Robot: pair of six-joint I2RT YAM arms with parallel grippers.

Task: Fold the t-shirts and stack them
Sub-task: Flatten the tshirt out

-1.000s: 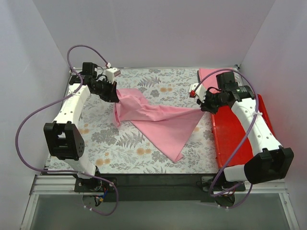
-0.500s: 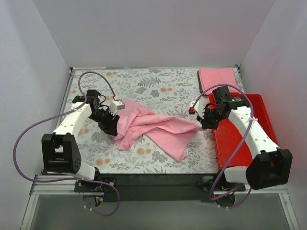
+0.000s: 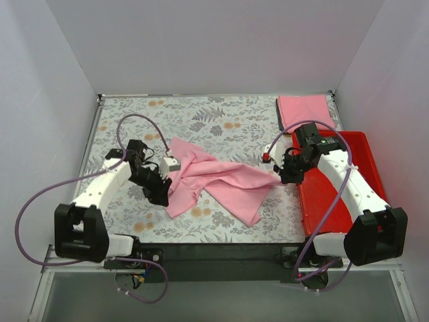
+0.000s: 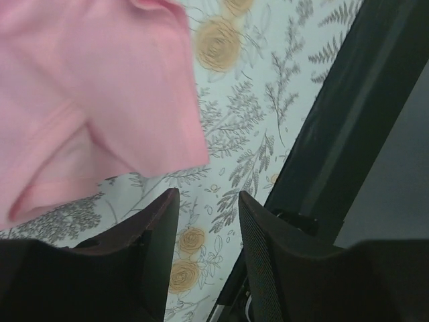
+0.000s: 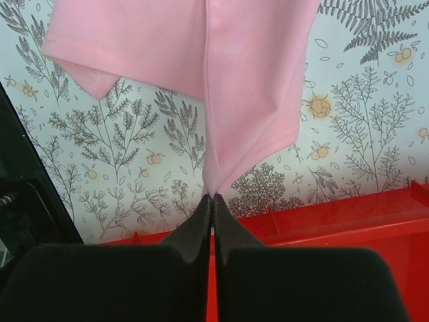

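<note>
A pink t-shirt point(image 3: 214, 178) lies crumpled across the middle of the floral tablecloth point(image 3: 221, 121). My right gripper point(image 3: 283, 176) is shut on the shirt's right edge, and the cloth point(image 5: 248, 80) slopes down from its closed tips point(image 5: 213, 198). My left gripper point(image 3: 161, 194) is open and empty at the shirt's left side. In the left wrist view the shirt's edge point(image 4: 100, 107) lies above the open fingers point(image 4: 157, 228). A folded pink shirt point(image 3: 303, 107) lies at the back right.
A red tray point(image 3: 335, 181) stands at the right, under my right arm, and its rim shows in the right wrist view point(image 5: 348, 221). The table's dark front edge point(image 4: 348, 114) is close to my left gripper. White walls enclose the table.
My left gripper has come toward the front and let go of the shirt, which dropped into a crumpled heap. My right gripper moved slightly nearer, still holding the cloth.
</note>
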